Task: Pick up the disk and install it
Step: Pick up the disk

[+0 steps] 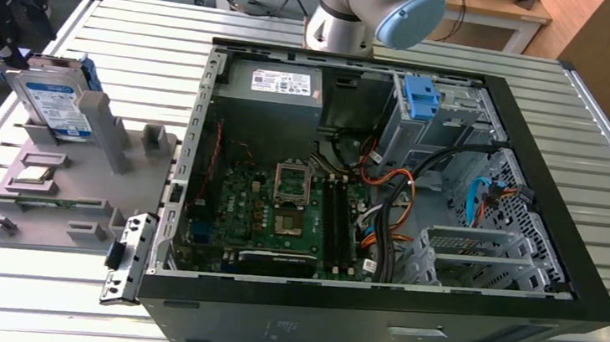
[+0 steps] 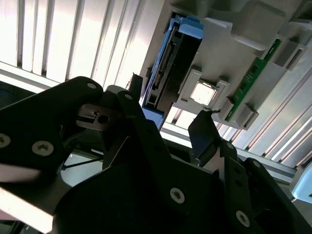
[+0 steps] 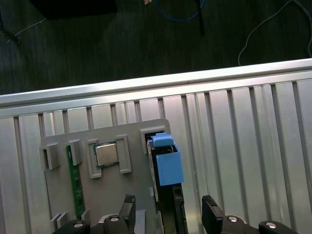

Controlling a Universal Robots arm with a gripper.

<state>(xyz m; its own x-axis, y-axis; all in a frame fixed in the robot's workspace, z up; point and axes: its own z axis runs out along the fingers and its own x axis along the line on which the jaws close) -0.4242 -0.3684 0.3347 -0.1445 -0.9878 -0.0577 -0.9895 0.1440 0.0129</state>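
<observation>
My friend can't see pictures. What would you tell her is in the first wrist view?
The open gripper hangs above the disk, which stands on edge in its blue frame in a grey holder, with a finger to each side, not touching. The holder also carries a square chip and a green memory stick, on a ribbed metal table.

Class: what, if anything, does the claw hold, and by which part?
Nothing is held. The open claw straddles the disk, which stands in its grey fixture, with both fingertips clear of it.
</observation>
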